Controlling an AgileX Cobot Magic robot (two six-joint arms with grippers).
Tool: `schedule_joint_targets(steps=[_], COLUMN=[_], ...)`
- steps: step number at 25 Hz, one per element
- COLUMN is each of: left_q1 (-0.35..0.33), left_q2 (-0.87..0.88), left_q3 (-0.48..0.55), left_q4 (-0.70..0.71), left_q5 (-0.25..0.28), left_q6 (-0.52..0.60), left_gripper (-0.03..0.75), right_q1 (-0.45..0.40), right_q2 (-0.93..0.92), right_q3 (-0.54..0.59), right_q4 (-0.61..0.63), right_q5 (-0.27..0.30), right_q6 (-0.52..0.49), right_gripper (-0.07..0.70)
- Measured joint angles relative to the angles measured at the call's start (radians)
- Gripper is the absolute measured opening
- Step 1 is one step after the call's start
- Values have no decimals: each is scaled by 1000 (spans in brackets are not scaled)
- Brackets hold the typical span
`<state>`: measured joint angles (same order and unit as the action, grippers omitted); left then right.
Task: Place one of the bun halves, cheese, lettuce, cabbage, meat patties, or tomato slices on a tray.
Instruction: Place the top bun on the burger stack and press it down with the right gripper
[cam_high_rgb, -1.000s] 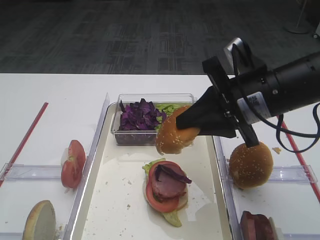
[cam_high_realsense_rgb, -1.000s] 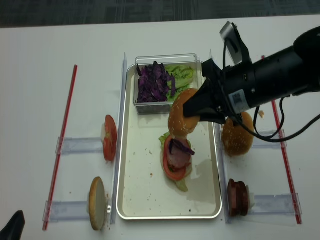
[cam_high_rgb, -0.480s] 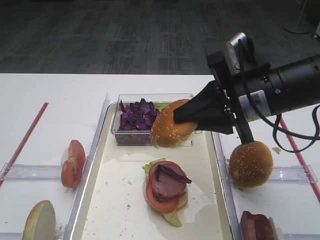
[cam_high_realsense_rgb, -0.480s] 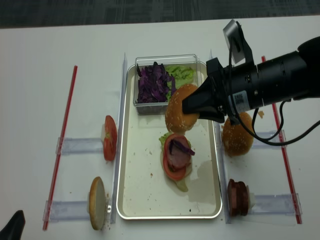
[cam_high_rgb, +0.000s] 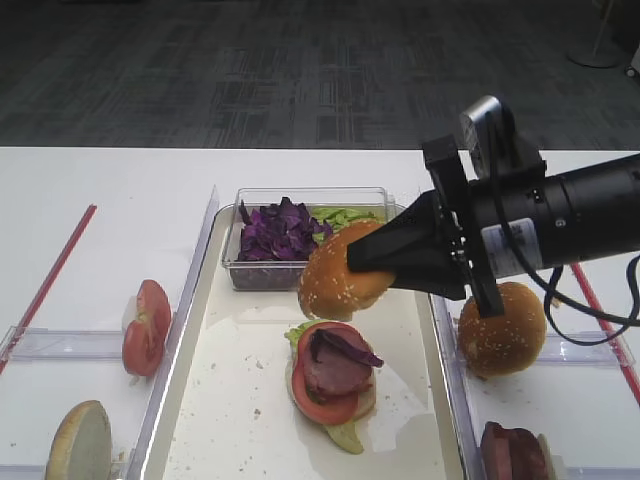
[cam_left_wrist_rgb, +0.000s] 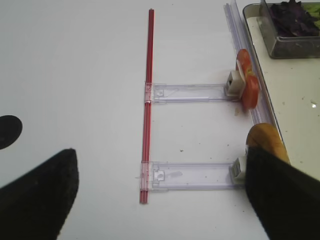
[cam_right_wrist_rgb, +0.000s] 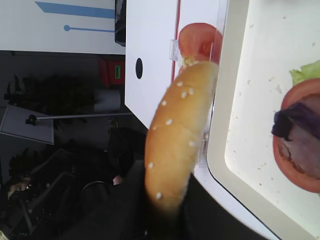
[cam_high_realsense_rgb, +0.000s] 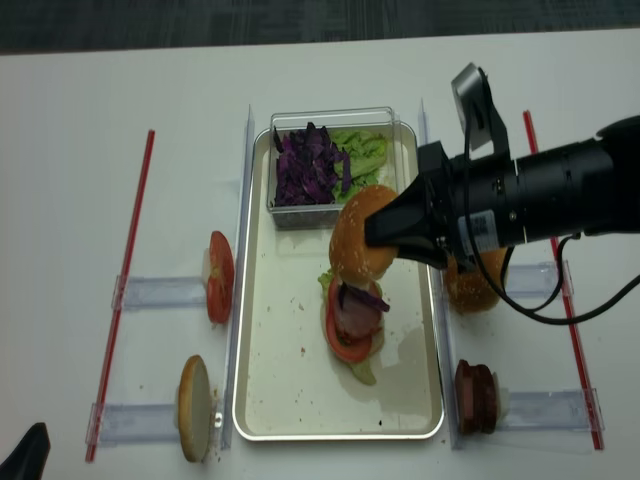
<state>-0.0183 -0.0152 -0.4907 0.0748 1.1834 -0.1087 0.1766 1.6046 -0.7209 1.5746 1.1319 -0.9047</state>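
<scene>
My right gripper (cam_high_rgb: 362, 262) is shut on a sesame-seeded bun half (cam_high_rgb: 333, 280), pinched by its edge (cam_right_wrist_rgb: 176, 150) and hanging just above the cream tray (cam_high_rgb: 225, 400). Below it on the tray lies a stack: lettuce, a tomato slice (cam_high_rgb: 325, 400), a meat slice (cam_high_rgb: 338, 368) and a shred of purple cabbage. From above, the held bun half (cam_high_realsense_rgb: 360, 245) overlaps the stack's far edge (cam_high_realsense_rgb: 352, 325). My left gripper (cam_left_wrist_rgb: 160, 200) is open over the table left of the tray, with nothing between its fingers.
A clear tub (cam_high_rgb: 300, 275) at the tray's far end holds cabbage (cam_high_rgb: 278, 232) and lettuce (cam_high_rgb: 345, 214). Left of the tray stand a tomato slice (cam_high_rgb: 145, 325) and a bun half (cam_high_rgb: 80, 440) on clear holders. To the right are a bun (cam_high_rgb: 503, 328) and meat patties (cam_high_rgb: 515, 450). Red strips (cam_high_realsense_rgb: 125, 290) border both sides.
The right gripper has carried the bun half slightly left and then lower, so that it hangs closer over the stack. The left gripper has not moved.
</scene>
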Motion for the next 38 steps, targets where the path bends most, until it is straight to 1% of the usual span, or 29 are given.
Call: schedule_joint_targets(steps=[3,9,24,28,31,36,38], left_q1=[0,0,0,0,0,0,0], left_q2=[-2,-2,-2,-2,-2,-2,-2], left_q3=[0,0,0,0,0,0,0], left_q4=[0,0,0,0,0,0,0], left_q5=[0,0,0,0,0,0,0], left_q6=[0,0,0,0,0,0,0], left_gripper=[618,618,618,618,618,618,618], right_q1=[0,0,2,45,70,72,72], right_q2=[21,66,102,132,170,197,198], right_q3=[25,62,62,62,62,62,62], right_q4=[31,62,75,87,104,132,133], right_q5=[18,20,8,-22,-27,-36,-48], right_q6=[-46,-106,-125,-135,-152,-179,-182], right_gripper=[170,170,170,170,170,170,170])
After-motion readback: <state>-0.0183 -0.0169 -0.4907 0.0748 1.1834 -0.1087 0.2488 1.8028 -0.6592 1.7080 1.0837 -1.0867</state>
